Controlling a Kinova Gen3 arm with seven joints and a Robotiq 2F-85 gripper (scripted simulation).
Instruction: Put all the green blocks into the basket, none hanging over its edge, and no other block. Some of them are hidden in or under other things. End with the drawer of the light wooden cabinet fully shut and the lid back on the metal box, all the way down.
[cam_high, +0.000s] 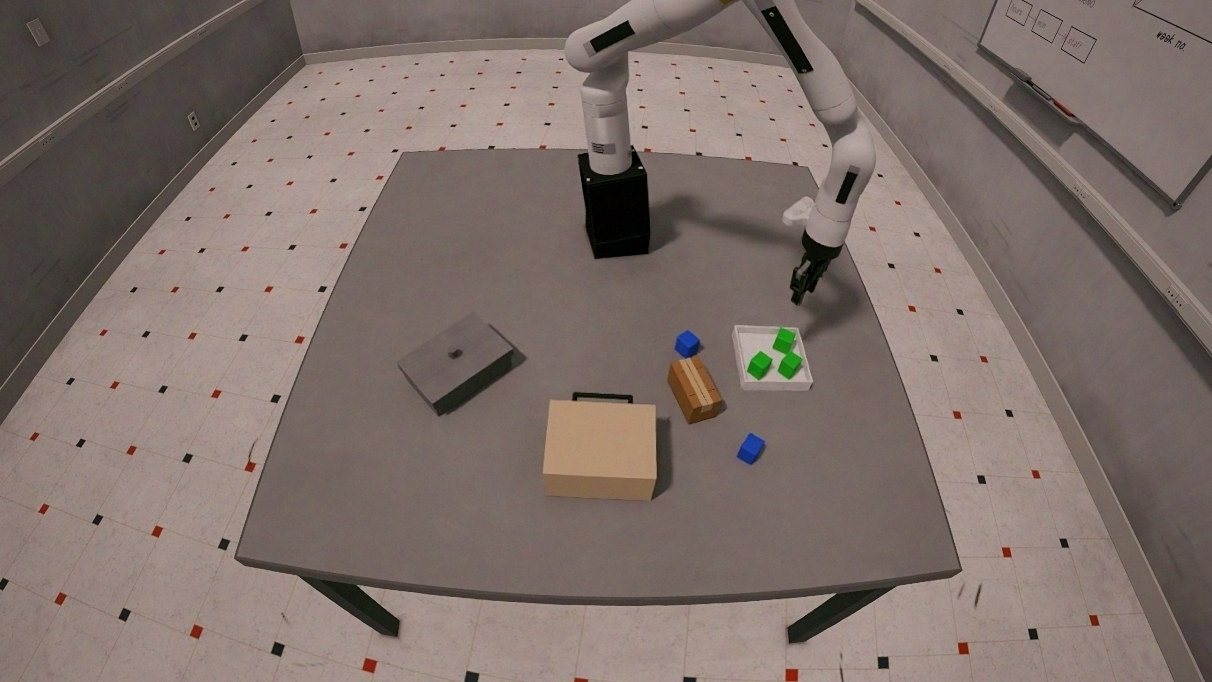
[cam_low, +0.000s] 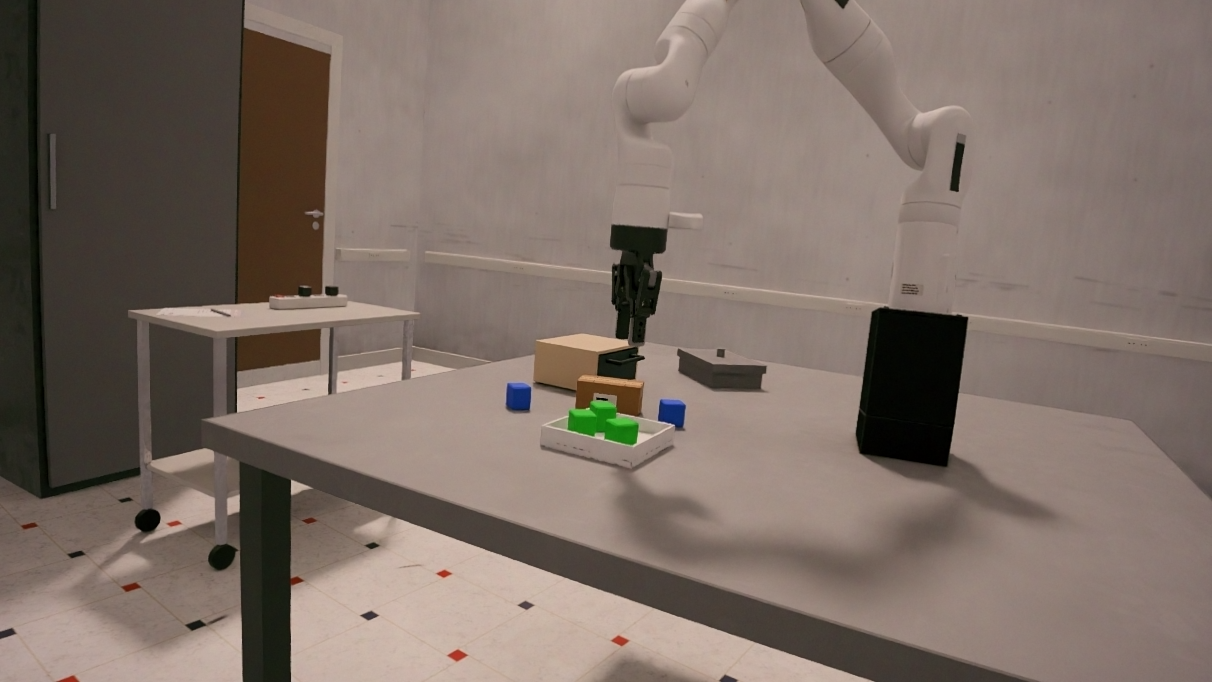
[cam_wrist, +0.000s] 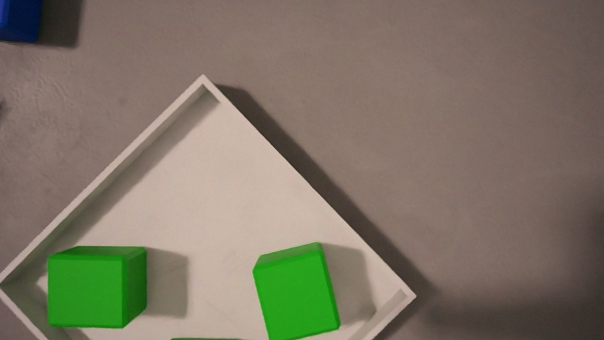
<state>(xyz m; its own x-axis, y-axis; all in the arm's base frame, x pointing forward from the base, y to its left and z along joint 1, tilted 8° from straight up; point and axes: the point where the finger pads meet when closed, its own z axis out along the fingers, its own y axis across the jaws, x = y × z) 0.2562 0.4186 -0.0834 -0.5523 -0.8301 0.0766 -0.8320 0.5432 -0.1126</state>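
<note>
The gripper (cam_high: 800, 286) hangs in the air above the bench (cam_high: 474, 254), over the far side of the white basket (cam_high: 739, 356), its fingers partly parted and grasping nothing. Three green blocks (cam_high: 760, 364) (cam_high: 784, 339) (cam_high: 790, 365) sit inside the basket, none over its rim. One blue block (cam_high: 687, 343) lies just beside the basket's left wall; another blue block (cam_high: 750, 448) lies well apart, nearer the front edge. A small brown box (cam_high: 694, 389) rests between the basket and the light wooden cabinet (cam_high: 600, 449), whose black drawer handle (cam_high: 601, 396) sits close against its body. The metal box (cam_high: 457, 363) stands to the left with its knobbed lid on.
</note>
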